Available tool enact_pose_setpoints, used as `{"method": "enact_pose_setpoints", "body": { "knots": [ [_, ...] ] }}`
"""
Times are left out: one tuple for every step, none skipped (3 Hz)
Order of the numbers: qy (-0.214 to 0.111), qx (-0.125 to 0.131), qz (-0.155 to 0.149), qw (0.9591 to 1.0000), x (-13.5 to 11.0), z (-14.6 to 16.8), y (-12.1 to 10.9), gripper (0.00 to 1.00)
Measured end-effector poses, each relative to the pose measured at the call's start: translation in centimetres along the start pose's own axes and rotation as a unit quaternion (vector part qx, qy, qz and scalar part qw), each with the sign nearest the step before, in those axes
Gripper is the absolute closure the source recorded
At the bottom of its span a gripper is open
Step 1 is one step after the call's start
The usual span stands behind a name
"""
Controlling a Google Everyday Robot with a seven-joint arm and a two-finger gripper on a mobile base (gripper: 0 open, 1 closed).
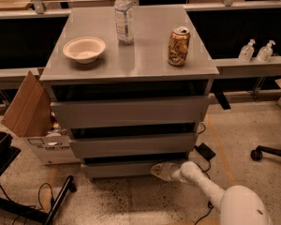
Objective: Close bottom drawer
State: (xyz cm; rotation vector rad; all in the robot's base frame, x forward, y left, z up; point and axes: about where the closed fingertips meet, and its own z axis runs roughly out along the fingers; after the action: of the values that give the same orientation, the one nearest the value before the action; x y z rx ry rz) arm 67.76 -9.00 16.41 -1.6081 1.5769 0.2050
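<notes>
The grey cabinet [131, 69] has three plain drawer fronts. The bottom drawer [117, 168] is the lowest and narrowest front, just above the floor. It stands out only slightly from the cabinet, with a dark gap above it. My gripper [160, 171] is at the end of the white arm [201, 184], low near the floor. It rests against the right end of the bottom drawer's front. The mid-sized drawer [131, 145] and the tall top drawer [131, 111] are above it.
On the cabinet top stand a white bowl [84, 49], a water bottle [124, 15] and a drink can [178, 46]. A cardboard box [33, 116] leans at the left. A black power brick [205, 151] and cables lie on the floor at the right. A chair base [269, 153] is far right.
</notes>
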Motion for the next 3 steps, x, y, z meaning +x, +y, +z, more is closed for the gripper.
{"method": "enact_pose_setpoints", "body": {
  "knots": [
    [-0.002, 0.008, 0.002, 1.0000, 0.32, 0.45, -0.86, 1.00],
    [-0.001, 0.009, 0.003, 1.0000, 0.41, 0.30, -0.91, 1.00],
    [-0.001, 0.009, 0.003, 1.0000, 0.41, 0.30, -0.91, 1.00]
  ]
}}
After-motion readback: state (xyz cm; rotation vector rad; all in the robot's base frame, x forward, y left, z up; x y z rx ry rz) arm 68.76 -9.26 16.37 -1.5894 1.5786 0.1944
